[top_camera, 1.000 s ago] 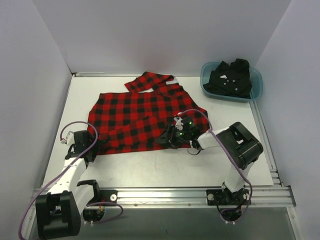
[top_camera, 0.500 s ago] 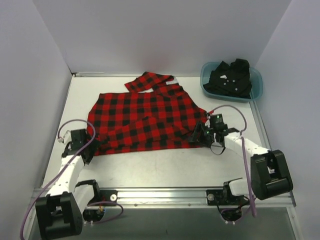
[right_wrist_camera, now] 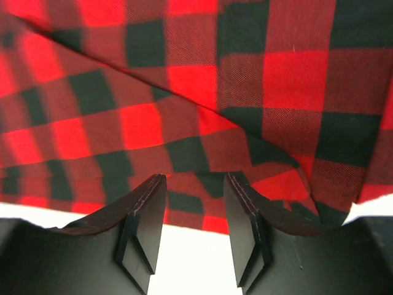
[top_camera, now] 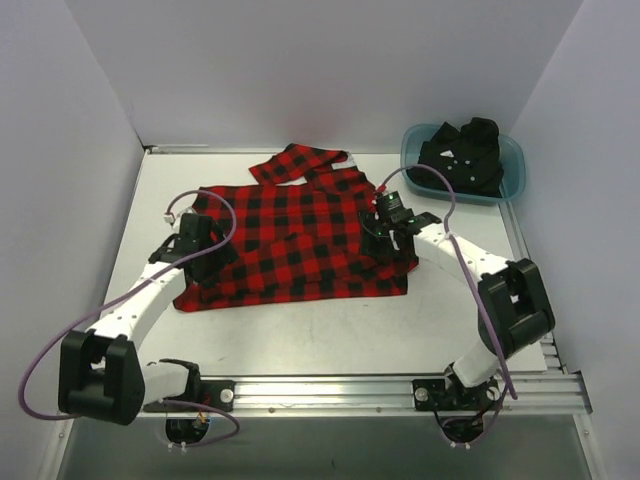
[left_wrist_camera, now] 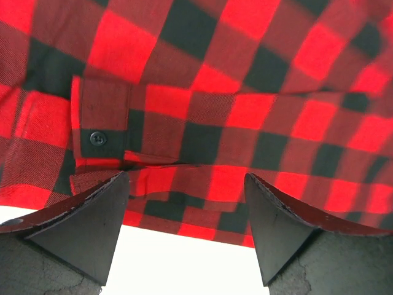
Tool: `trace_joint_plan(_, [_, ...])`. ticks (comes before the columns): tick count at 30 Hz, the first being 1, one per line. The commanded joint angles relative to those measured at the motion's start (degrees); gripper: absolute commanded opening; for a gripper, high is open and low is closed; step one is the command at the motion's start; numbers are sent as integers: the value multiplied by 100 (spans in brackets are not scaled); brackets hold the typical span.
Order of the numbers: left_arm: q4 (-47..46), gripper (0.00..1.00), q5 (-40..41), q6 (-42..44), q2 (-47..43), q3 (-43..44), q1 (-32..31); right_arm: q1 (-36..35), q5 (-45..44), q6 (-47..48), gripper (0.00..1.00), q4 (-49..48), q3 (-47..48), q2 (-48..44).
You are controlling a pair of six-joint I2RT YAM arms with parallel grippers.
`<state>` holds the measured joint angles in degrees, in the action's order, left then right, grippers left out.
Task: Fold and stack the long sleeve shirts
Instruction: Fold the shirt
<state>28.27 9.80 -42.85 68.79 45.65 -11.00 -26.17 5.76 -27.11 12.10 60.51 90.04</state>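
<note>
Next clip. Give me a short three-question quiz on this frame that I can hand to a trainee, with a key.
1. True or false: the black shirt lies inside the teal tub.
2. The red-and-black flannel shirt is: A) spread on the table, B) in the tub, C) hanging off the table edge.
3. Which is nearer the tub, the left gripper or the right gripper?
Key: 1 true; 2 A; 3 the right gripper.
</note>
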Motion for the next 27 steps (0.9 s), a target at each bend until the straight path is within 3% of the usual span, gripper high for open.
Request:
trace_joint_plan(1, [-181, 85, -13, 84, 371, 6, -60, -54, -470, 92, 42, 513, 110, 469])
trace_joint_plan(7, [-445, 85, -373, 49, 828, -398, -77, -63, -558, -22, 42, 618, -346, 699])
trace_joint_plan(14, [-560, 85, -892, -232, 908, -1215, -60, -72, -392, -242, 45, 1460, -1111, 340])
trace_joint_plan(22, [-121, 85, -1393, -829, -163, -2173, -68, -55, 293, -461, 49, 1980, -2077, -891])
trace_joint_plan(27, [581, 85, -1403, -1067, -1401, -2158, -68, -37, 31, -365, 50, 2270, -1939, -1453])
